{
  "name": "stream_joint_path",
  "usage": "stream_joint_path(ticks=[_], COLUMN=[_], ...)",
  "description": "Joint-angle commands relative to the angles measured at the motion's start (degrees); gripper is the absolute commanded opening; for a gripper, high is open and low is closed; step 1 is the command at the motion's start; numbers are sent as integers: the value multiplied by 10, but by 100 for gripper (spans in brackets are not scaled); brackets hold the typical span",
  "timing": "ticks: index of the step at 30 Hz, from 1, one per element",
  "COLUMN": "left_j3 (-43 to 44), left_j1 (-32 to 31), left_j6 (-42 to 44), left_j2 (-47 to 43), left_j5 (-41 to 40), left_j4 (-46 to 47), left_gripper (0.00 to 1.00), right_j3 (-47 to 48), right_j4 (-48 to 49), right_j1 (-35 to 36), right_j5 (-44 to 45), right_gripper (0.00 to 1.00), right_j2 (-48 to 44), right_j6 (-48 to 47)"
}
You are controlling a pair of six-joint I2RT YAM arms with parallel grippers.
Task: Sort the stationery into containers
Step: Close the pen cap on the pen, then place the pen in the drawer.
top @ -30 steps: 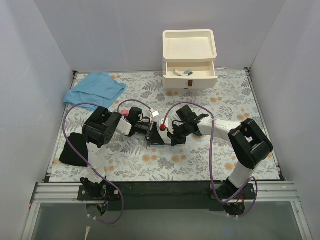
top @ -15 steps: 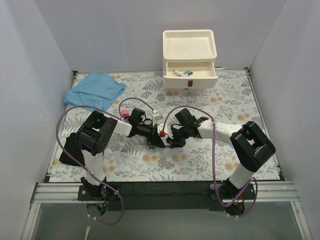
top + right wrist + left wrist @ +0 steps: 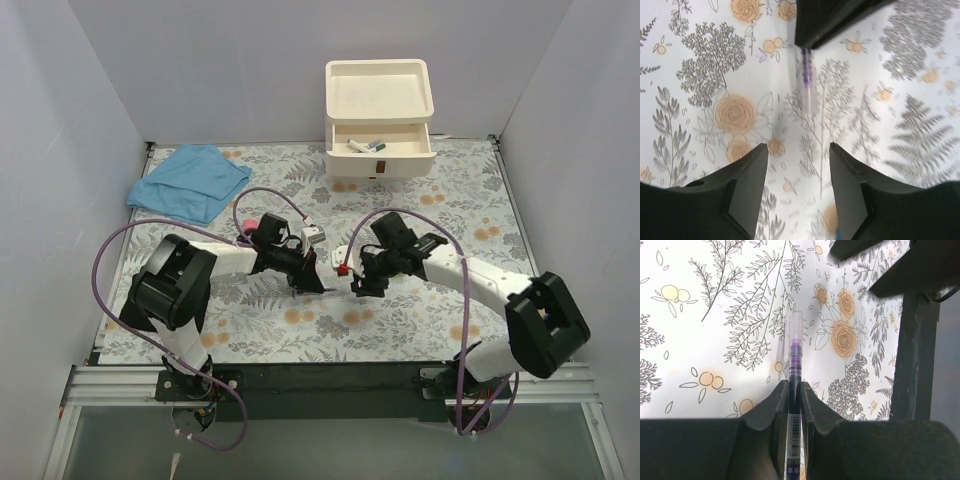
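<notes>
My left gripper [image 3: 794, 385] is shut on a thin pen [image 3: 795, 350] with purple ink and a clear cap. The pen sticks forward, low over the floral table mat. In the top view that gripper [image 3: 304, 279] is at mid-table, facing my right gripper [image 3: 357, 283]. My right gripper [image 3: 799, 150] is open, and nothing is between its fingers. The pen's tip [image 3: 808, 75] points at it from the left gripper's black fingers [image 3: 825, 20], with a gap between. The containers, a cream drawer unit [image 3: 380, 165], stand at the back. Their top drawer [image 3: 381, 155] is open with pens [image 3: 362, 146] inside.
A light-blue cloth [image 3: 190, 180] lies at the back left. A pink item [image 3: 244, 222] sits just behind my left arm. The unit's square tray top [image 3: 380, 70] holds nothing visible. A small red spot [image 3: 343, 269] shows beside the right gripper; what it is I cannot tell.
The right gripper went from shut to open and drew back to the right, away from the pen. The left gripper kept its grip on the pen throughout.
</notes>
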Motion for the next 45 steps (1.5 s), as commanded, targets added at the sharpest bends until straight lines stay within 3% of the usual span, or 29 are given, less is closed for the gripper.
stream_joint_path(ticks=[1,8,15,28,33,45], left_j3=[61,234,410,751,816,829], left_j1=[1,0,0,-2,-3,-7], left_j6=[63,165,207,311,334,327], left_j2=[-65,-131,-120,136,210,251], left_j5=[-11,23,19,-15,-28,-58], left_j4=[-93,-259,-248,-238,-237,-179], left_gripper=[0,0,0,0,0,0], right_j3=[36,28,-37,-37,-37,-69], right_j4=[-98,-113,-89,-38,-27,-27], right_j1=[-35,-135,-172,-204,-207,-213], right_j5=[23,80,101,80,73,69], right_gripper=[61,62,62,63,64,64], right_j2=[-78,-163,-214,-213,-214,-235], right_j6=[-25,68,155,186,199,208])
